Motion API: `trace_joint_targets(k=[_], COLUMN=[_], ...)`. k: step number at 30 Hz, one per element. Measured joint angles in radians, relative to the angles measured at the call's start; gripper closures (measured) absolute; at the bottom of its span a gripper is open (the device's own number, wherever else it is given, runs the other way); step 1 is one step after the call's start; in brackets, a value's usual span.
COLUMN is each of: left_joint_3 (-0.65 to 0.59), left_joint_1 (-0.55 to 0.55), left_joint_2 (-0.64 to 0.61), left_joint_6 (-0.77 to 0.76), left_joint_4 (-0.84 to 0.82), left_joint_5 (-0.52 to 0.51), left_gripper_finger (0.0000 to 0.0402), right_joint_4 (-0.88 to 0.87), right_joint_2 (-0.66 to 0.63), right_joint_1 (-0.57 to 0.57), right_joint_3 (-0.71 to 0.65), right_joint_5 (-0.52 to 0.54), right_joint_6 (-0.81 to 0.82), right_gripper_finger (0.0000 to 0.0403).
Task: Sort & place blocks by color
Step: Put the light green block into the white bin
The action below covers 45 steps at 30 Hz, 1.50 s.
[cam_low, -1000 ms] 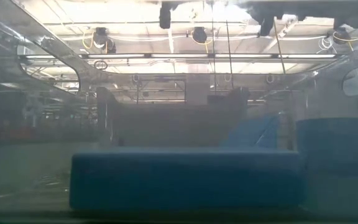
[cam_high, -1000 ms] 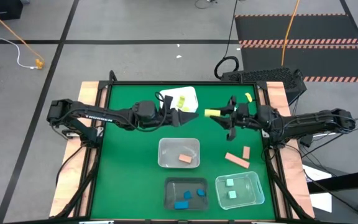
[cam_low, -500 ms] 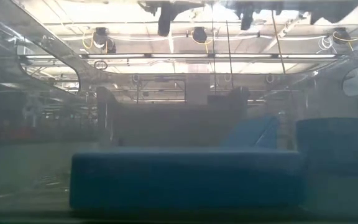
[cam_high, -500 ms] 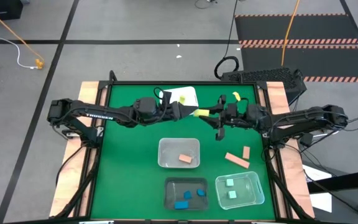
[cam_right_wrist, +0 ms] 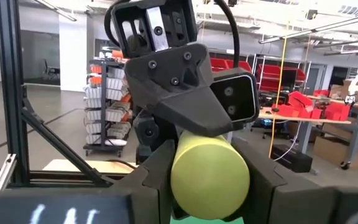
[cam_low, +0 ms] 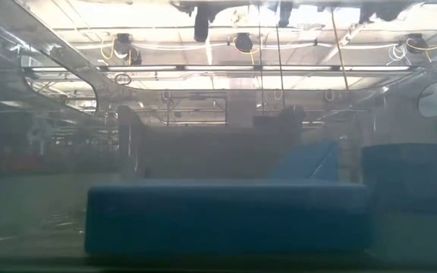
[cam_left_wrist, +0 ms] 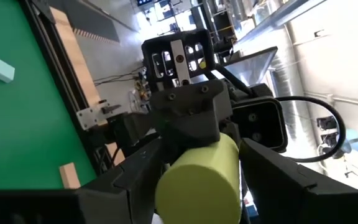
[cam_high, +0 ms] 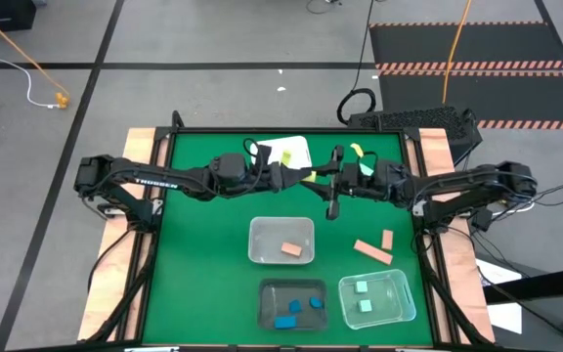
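— Since a second ago, your right gripper (cam_high: 319,179) has carried the yellow cylindrical block (cam_high: 311,177) leftward across the green table (cam_high: 203,244) until it meets your left gripper (cam_high: 296,177) mid-air, just in front of the white rectangular tub (cam_high: 291,149).

— So who holds the block at this point?

— Going left to right: your left arm reaches in from the left edge, and its wrist view shows the block (cam_left_wrist: 197,180) sitting between its dark fingers (cam_left_wrist: 120,180). Your right arm's wrist view shows the same block (cam_right_wrist: 209,168) bracketed by its own fingers (cam_right_wrist: 272,180). Only the right set is closed against it; the left is still partly open at the other end.

— What does that mean for the sorting?

— It reads as a handover. The block hangs above the table, not yet in any tub. You likely need the right fingers to let go before the left carries it to the white tub, where other yellow pieces lie. Two salmon-tan bars (cam_high: 372,251) wait on the table on the right.
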Motion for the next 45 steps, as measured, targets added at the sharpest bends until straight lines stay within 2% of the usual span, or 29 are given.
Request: trace_joint_targets(k=[4, 8, 10, 14, 18, 23, 31, 36, 40, 45], left_joint_3=[0.0, 0.0, 0.0, 0.0, 0.0, 0.0, 0.0, 0.0, 0.0, 0.0], left_joint_1=[0.0, 0.0, 0.0, 0.0, 0.001, 0.006, 0.054, 0.094, 0.132, 0.183], left_joint_2=[0.0, 0.0, -0.001, -0.001, -0.001, -0.001, 0.0, 0.0, -0.001, -0.001], left_joint_6=[0.006, 0.01, 0.028, 0.06, 0.062, 0.076, 0.099, 0.138, 0.164, 0.171], left_joint_4=[-0.001, -0.002, 0.001, 0.001, 0.005, 0.008, 0.016, 0.12, 0.202, 0.2], left_joint_5=[0.0, 0.004, 0.007, 0.012, 0.019, 0.019, 0.024, 0.03, 0.07, 0.137], left_gripper_finger=[0.0213, 0.027, 0.0272, 0.0272, 0.0272, 0.0272, 0.0272, 0.0272, 0.0272, 0.0272], right_joint_4=[-0.002, -0.001, 0.003, 0.003, -0.001, -0.045, -0.2, -0.225, -0.239, -0.242], right_joint_2=[0.009, 0.009, 0.009, 0.008, 0.004, -0.032, -0.109, -0.125, -0.123, -0.123], right_joint_1=[0.0, 0.0, 0.0, 0.0, 0.0, 0.0, -0.001, -0.001, 0.0, 0.0], right_joint_3=[0.006, 0.006, 0.006, 0.006, 0.007, 0.007, 0.007, 0.007, 0.007, 0.007], right_joint_5=[0.0, 0.002, 0.002, 0.004, 0.005, 0.005, 0.011, 0.026, 0.054, 0.078], right_joint_6=[0.0, -0.011, -0.027, -0.038, 0.046, 0.134, 0.236, 0.284, 0.293, 0.341], right_gripper_finger=[0.0294, 0.0294, 0.0293, 0.023, 0.0166, 0.0128, 0.0127, 0.0128, 0.0129, 0.0129])
